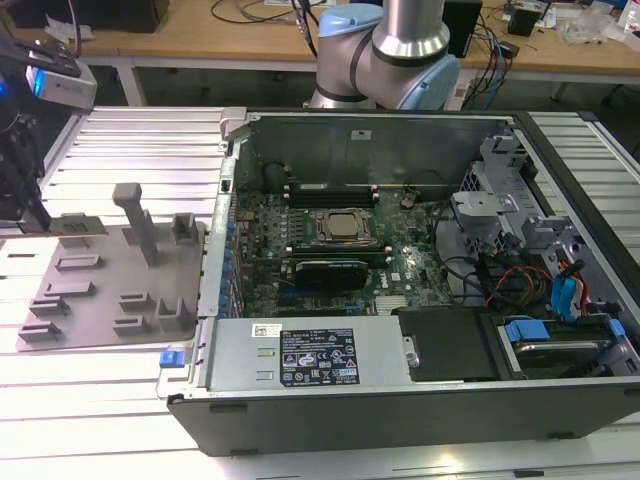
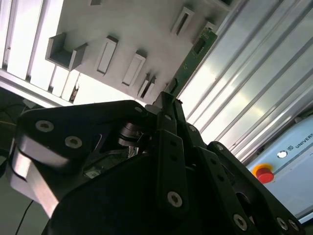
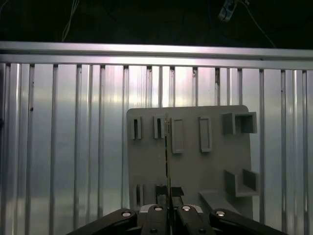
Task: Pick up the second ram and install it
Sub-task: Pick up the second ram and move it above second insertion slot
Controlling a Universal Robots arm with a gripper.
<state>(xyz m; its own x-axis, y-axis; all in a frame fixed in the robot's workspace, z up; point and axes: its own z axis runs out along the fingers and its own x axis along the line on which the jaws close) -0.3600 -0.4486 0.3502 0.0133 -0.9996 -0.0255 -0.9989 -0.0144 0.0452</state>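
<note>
So the whole setup sits on a ribbed metal table (image 1: 130, 140), with workbenches and cables in the background. At the exterior view's left is a grey tray (image 1: 100, 300) with a bunch of slots. To its right is an open computer case (image 1: 330, 400), lying on its side with the motherboard (image 1: 400, 270) facing up. I'd guess that's so the arm can get at it from above.

The arm's end (image 1: 55, 80) is at the upper left of the exterior view, over the tray's far corner and well apart from the case.

Both wrist views show the gripper (image 3: 168, 198) clenched on the second ram (image 3: 167, 156), the thin green stick. The first wrist view sees it edge-on, just a line between the fingertips. The second wrist view shows its green face (image 2: 193, 58) sticking out past the gripper (image 2: 166, 100) over the tray and the slats.

It's pinched across its flat faces and standing on edge, probably so it can go edge-first into a board slot. The tray's slots seem made to keep parts upright for that kind of grab.

I can't tell if the stick is fully clear of the tray. It's nowhere near the motherboard yet.
</note>
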